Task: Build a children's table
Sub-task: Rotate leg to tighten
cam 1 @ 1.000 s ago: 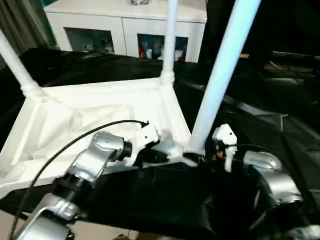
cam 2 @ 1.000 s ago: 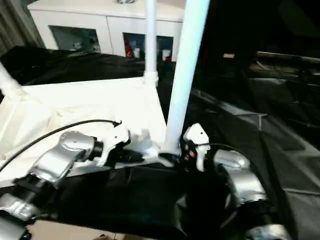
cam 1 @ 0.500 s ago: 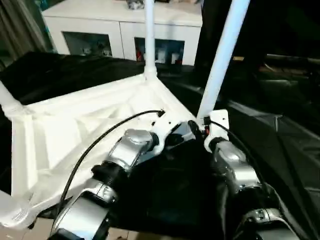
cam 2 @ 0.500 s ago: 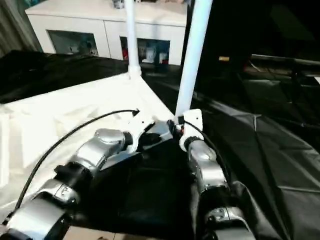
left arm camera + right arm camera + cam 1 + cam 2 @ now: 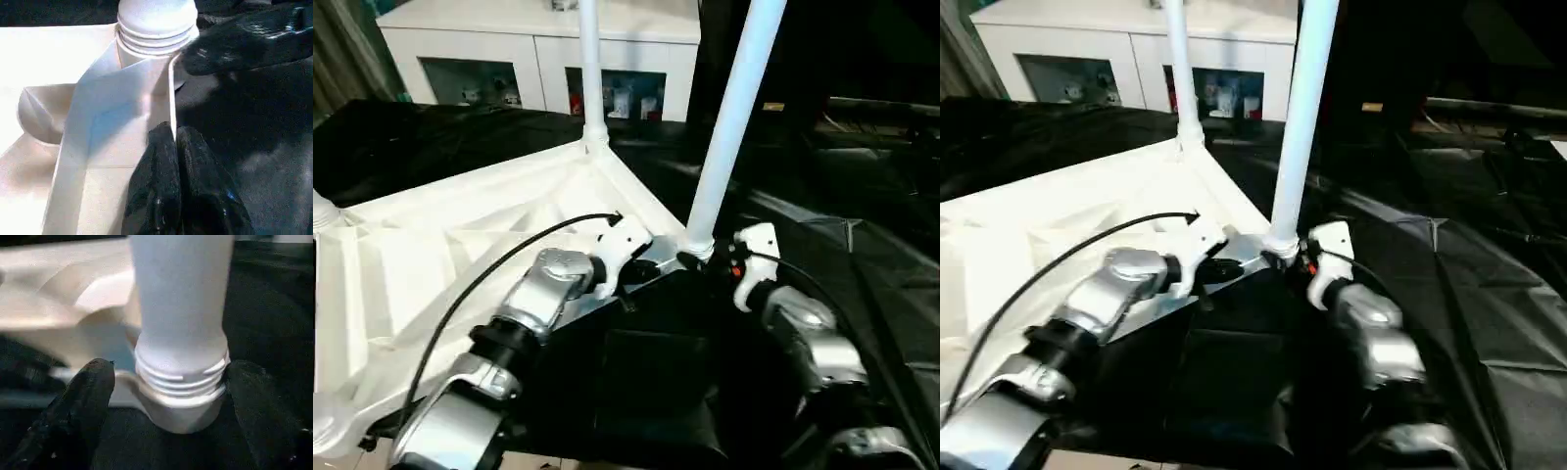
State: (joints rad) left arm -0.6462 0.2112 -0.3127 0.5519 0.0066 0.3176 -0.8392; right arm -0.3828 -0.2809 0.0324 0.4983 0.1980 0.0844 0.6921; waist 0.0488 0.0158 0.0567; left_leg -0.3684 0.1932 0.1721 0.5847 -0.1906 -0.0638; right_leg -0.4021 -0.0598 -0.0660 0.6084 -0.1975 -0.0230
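Note:
The white tabletop [image 5: 431, 264] lies upside down, ribbed side up. A white leg [image 5: 734, 108] stands in its near right corner socket [image 5: 181, 401], and another leg [image 5: 589, 69] stands in the far corner. A third leg's base [image 5: 319, 208] shows at the left edge. My left gripper [image 5: 175, 147] is shut on the tabletop's thin rim wall just beside the near socket. My right gripper [image 5: 168, 367] is open, with one black finger [image 5: 83, 401] on each side of the near leg's threaded base. The left wrist view shows a right gripper finger [image 5: 234, 44] beside that socket.
A black cloth [image 5: 862, 255] covers the work surface and falls over its near edge. Behind it stands a white glass-door cabinet [image 5: 509, 69]. A grey curtain [image 5: 337, 49] hangs at the far left, and dark furniture [image 5: 881, 108] sits at the far right.
The head views have shifted. My right forearm has swung out to the right while its gripper stays at the near leg's base. My left gripper stays at the corner rim.

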